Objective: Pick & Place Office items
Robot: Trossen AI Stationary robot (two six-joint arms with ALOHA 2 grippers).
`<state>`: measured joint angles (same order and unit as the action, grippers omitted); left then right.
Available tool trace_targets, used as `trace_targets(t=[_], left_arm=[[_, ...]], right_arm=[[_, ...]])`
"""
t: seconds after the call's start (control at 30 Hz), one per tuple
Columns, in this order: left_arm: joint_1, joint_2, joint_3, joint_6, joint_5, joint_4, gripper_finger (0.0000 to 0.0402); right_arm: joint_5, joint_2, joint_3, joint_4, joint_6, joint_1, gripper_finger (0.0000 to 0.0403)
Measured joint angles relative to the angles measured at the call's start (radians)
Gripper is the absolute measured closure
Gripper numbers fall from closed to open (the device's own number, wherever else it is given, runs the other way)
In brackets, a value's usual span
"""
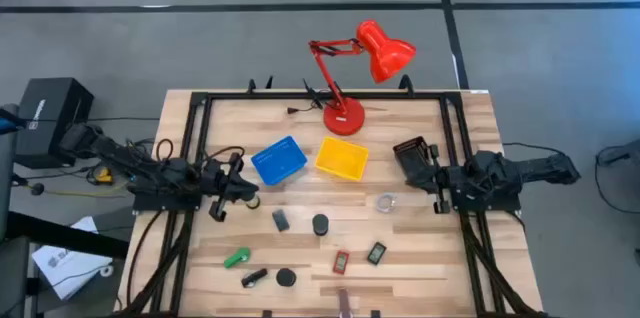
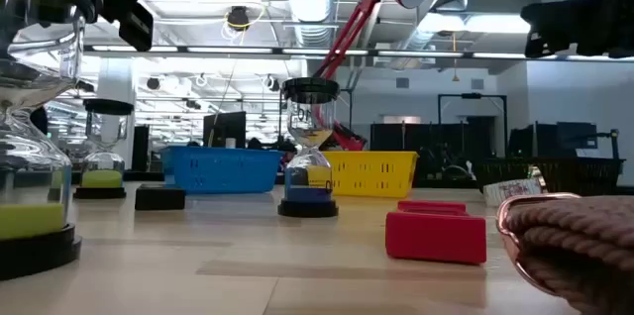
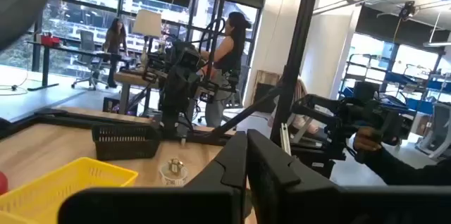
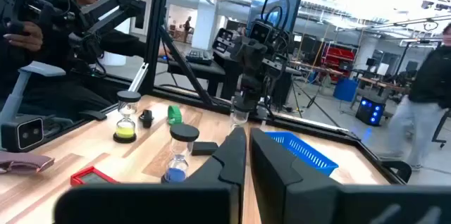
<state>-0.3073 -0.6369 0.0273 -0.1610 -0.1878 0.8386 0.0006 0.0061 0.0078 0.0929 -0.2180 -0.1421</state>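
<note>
While both arms wait at the table's side edges, the stock lies as follows, listed from the bottom of the high view upward.

1. Black round disc [image 1: 287, 278] and short black cylinder [image 1: 255, 278], bottom centre-left, lying loose. The low view suggests such discs are caps of sand timers, stood upright so they do not roll.
2. Green plastic clip [image 1: 236, 257], just up and left of these, apart from them.
3. Flat red rectangle [image 1: 341, 261] and small dark block with a green face [image 1: 376, 253], bottom centre-right, side by side but not touching.
4. Dark grey block [image 1: 281, 220] and second black disc [image 1: 319, 224], mid-table.
5. Clear ring [image 1: 386, 201], right of centre, nearest the right arm.
6. Blue plastic tray [image 1: 279, 160] and yellow plastic tray [image 1: 342, 158], centre, side by side, both seemingly empty; probably the drop-off bins, set within reach of either arm.
7. Black mesh basket [image 1: 410, 153], right of the yellow tray.
8. Red desk lamp [image 1: 345, 116], at the table's top edge, clear of the working area.

Tools: left gripper [image 3: 245, 139], middle left in the high view, fingers pressed together, empty. Right gripper [image 4: 243, 134], middle right, likewise closed on nothing. No item appears sorted yet.
</note>
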Motion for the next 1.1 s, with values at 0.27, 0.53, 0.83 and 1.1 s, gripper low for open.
trace_targets(t=[0.27, 0.53, 0.83, 1.1], left_arm=[[0.0, 0.0, 0.0, 0.106, -0.006, 0.027, 0.04], [0.0, 0.0, 0.0, 0.181, -0.009, 0.04, 0.04], [0.0, 0.0, 0.0, 0.19, -0.156, 0.043, 0.04], [0.001, -0.022, 0.066, 0.236, -0.206, 0.037, 0.036]], right_arm=[[0.004, 0.0, 0.0, 0.027, -0.01, 0.0, 0.039], [0.011, 0.0, 0.0, 0.077, -0.071, 0.0, 0.0391], [0.011, 0.0, 0.0, 0.076, -0.071, 0.0, 0.0391], [0.011, 0.0, 0.0, 0.073, -0.072, 0.001, 0.0391]])
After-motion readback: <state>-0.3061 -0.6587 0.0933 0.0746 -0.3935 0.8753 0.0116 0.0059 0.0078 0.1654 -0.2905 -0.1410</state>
